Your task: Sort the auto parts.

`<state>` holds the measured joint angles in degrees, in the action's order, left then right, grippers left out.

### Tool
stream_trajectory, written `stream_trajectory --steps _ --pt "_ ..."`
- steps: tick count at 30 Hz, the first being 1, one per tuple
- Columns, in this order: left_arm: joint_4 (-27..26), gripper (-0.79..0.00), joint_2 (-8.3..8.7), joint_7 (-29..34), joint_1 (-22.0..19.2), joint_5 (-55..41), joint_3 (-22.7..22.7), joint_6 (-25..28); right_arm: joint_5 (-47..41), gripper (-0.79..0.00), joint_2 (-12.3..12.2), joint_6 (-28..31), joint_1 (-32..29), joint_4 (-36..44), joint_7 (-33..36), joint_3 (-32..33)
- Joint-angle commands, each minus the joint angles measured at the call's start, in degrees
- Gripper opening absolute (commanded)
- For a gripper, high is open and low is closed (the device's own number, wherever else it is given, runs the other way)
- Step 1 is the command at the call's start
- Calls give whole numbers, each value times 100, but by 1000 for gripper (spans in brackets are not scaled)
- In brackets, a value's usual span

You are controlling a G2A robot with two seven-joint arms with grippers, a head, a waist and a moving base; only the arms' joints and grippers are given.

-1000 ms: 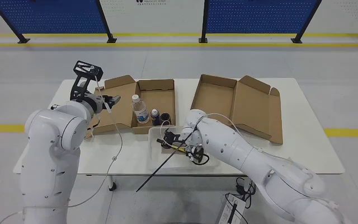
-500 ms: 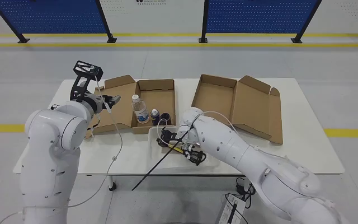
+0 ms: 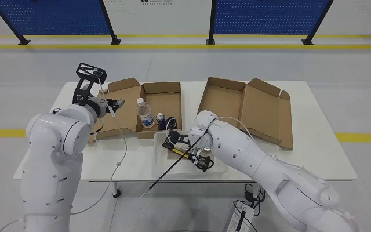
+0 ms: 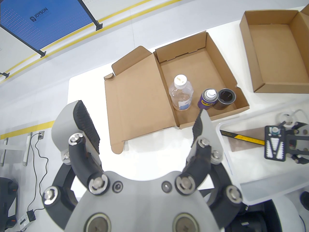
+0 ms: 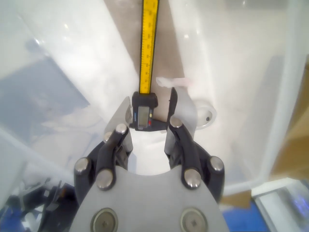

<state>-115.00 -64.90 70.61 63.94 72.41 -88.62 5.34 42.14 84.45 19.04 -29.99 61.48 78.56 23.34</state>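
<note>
Matt cardboard box [image 4: 135, 92], glossy translucent plastic bin [image 5: 229, 37], clear plastic bottle [image 4: 181, 92]

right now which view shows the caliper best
Right wrist view: the caliper shows close up, yellow scale and display plain. Left wrist view catches part of its scale; top view hides most under an arm.

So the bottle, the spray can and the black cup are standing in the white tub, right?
No. The bottle, the spray can and the black cup are standing in the cardboard box, as the left wrist view shows. The white tub holds the yellow ruler thing, with the right gripper around it.
</note>
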Motion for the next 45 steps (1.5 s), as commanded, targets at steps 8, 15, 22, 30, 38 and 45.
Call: stream_trajectory --steps 8,15,22,30,38,45 --pt "0 0 0 0 0 0 0 0 313 -449 -306 -352 -445 644 84 367" --pt "0 0 0 0 0 0 0 0 505 -437 -479 -425 -751 912 140 585" --pt "0 0 0 0 0 0 0 0 596 -406 -540 -420 -903 955 138 677" --pt "0 0 0 0 0 0 0 0 700 -403 -519 -333 -934 875 92 637" --pt "0 0 0 0 0 0 0 0 770 -406 -459 -242 -861 772 50 586" --pt "0 0 0 0 0 0 0 0 742 -406 -391 -98 -847 566 -104 522"
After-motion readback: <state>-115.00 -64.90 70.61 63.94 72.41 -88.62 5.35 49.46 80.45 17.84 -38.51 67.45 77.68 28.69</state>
